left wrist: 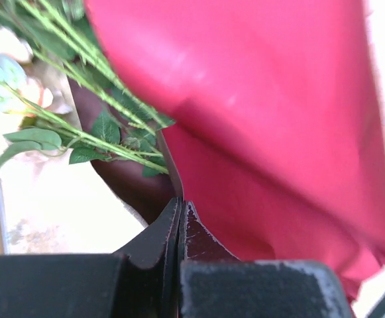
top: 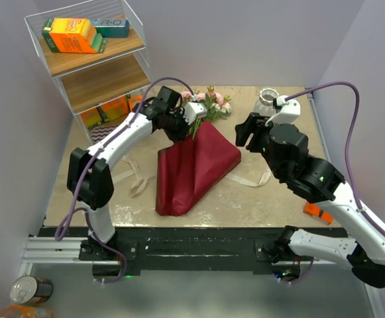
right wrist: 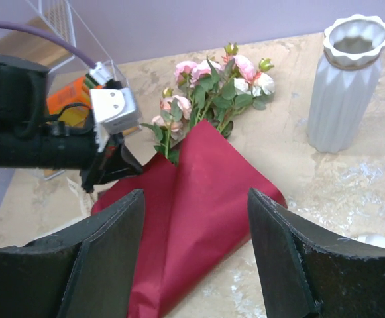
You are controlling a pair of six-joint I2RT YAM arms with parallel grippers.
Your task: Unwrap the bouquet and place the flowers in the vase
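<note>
The bouquet lies on the table as a cone of dark maroon paper (top: 195, 165) (right wrist: 192, 212), its open end pointing to the back. Pink and cream flowers (top: 211, 103) (right wrist: 212, 86) spill out of that end, and their green stems (left wrist: 79, 129) run under the paper (left wrist: 265, 132). My left gripper (top: 179, 131) (left wrist: 180, 202) (right wrist: 120, 169) is shut on the paper's left edge near the stems. The whitish scalloped vase (top: 268, 103) (right wrist: 348, 86) stands upright at the back right. My right gripper (top: 248, 129) (right wrist: 195, 195) hovers open above the cone's right side, holding nothing.
Cream ribbon lies loose on the table left (top: 136, 179) and right (top: 252, 179) of the paper. A wire shelf (top: 93, 63) with boxes stands at the back left. A small orange object (top: 318, 212) lies by the right arm.
</note>
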